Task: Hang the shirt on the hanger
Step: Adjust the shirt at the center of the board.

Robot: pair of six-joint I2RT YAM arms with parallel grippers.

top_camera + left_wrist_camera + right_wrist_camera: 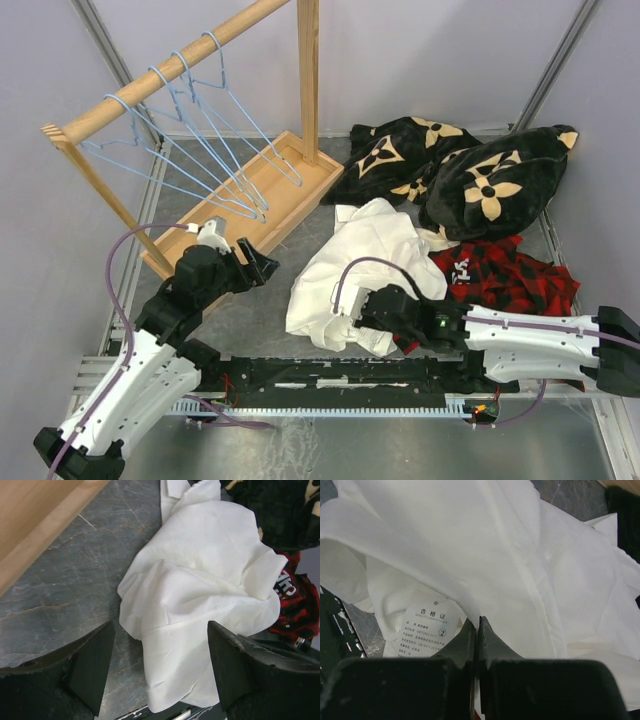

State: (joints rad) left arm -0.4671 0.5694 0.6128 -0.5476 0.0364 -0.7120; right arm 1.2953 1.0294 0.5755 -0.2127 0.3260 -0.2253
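The shirt [360, 265] lies crumpled on the table [250, 320]. Left claw [160, 630]: jaws apart, facing the shirt. Right claw [479, 625]: jaws closed together against the shirt, beside its paper tag [427, 625].

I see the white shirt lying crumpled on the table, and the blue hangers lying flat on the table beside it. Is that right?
Not quite. The shirt does lie crumpled on the table, but the blue hangers are not lying flat beside it. They hang from the wooden rail, as the top view shows.
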